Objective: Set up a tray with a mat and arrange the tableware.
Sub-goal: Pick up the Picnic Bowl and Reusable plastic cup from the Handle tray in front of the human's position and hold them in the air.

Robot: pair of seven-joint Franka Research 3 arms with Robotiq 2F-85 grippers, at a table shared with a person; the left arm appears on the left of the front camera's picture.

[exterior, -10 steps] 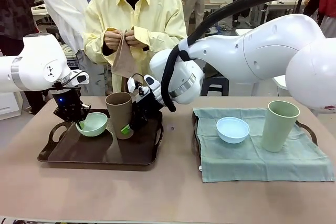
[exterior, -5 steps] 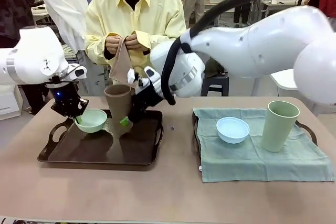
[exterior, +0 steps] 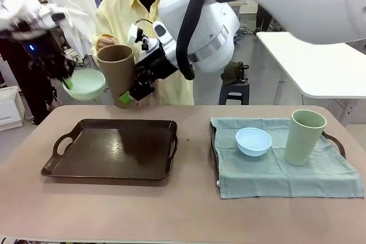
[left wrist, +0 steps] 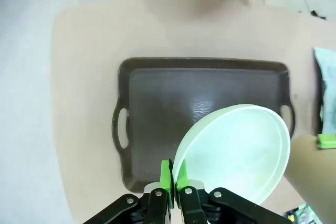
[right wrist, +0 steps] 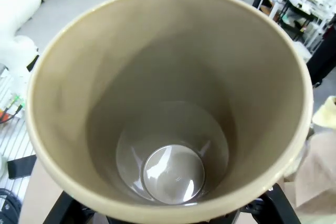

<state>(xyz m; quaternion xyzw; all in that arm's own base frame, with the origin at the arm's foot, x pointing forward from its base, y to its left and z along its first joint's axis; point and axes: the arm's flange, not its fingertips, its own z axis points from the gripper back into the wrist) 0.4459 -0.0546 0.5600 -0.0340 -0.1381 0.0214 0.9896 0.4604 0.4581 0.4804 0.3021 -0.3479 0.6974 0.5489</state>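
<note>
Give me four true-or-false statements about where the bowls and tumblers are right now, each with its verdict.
1. The left gripper grips the mint green bowl by its rim, above the table. True.
2. The brown tumbler stands on the dark tray. False: the right gripper holds it in the air.
3. The light blue bowl sits on the green mat. True.
4. The pale green tumbler lies on its side. False: it stands upright on the mat.

The tan table [exterior: 189,215] carries two trays, set apart from each other. A dark brown tray [exterior: 108,174] with cut-out handles lies on the robot's left. On the right a second tray [exterior: 337,141] lies under a grey-green mat [exterior: 274,178] whose front edge reaches the tabletop.
</note>
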